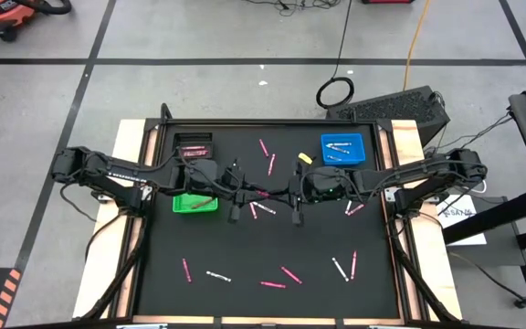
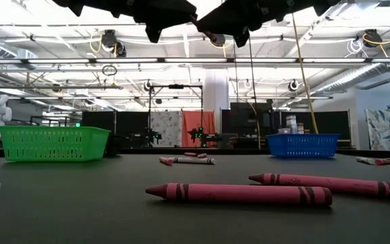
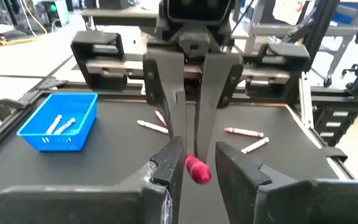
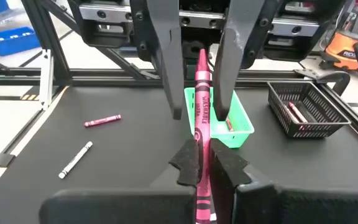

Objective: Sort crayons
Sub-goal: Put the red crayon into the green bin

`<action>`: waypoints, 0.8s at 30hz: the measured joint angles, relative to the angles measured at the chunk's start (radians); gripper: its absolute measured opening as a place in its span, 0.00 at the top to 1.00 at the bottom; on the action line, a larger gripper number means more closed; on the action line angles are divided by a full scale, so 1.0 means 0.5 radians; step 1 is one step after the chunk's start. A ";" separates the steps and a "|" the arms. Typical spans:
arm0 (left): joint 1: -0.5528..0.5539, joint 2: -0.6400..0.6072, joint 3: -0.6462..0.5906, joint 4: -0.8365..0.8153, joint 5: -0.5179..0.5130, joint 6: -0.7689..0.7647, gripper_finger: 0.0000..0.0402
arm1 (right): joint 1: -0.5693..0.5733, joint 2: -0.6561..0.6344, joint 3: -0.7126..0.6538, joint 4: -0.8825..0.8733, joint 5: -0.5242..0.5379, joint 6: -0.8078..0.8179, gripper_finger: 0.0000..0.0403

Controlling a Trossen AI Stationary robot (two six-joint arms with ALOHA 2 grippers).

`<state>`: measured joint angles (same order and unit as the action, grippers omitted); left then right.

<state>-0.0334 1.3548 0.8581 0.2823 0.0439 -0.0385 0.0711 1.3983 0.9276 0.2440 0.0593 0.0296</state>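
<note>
Pink crayon [image 4: 201,118] sits clamped in your right gripper [image 4: 205,163], mid-table above the mat, its tip between the left gripper's [image 3: 194,163] spread fingers. Few crayons are binned: some in the blue tray [image 1: 342,147] and green tray [image 1: 195,203]; most still lie scattered.

Two dark jointed arms end in a left hand [image 1: 236,189] and a right hand [image 1: 292,195].

pink and white crayons [image 1: 290,274] lie scattered flat, one held midair.
</note>
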 joint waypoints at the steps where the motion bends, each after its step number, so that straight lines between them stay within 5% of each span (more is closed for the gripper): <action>1: 0.001 0.000 0.000 0.005 -0.003 0.003 0.76 | 0.000 0.000 0.000 0.013 0.000 -0.002 1.00; 16: 0.000 0.000 0.000 -0.013 -0.096 0.056 0.77 | 0.000 -0.001 0.000 0.057 0.001 -0.033 1.00; 24: 0.000 0.000 0.000 -0.016 -0.095 0.057 0.94 | -0.002 -0.001 0.000 0.057 0.007 -0.031 1.00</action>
<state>-0.0334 1.3548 0.8581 0.2742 -0.0037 -0.0099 0.0704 1.3979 0.9276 0.2724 0.0628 0.0139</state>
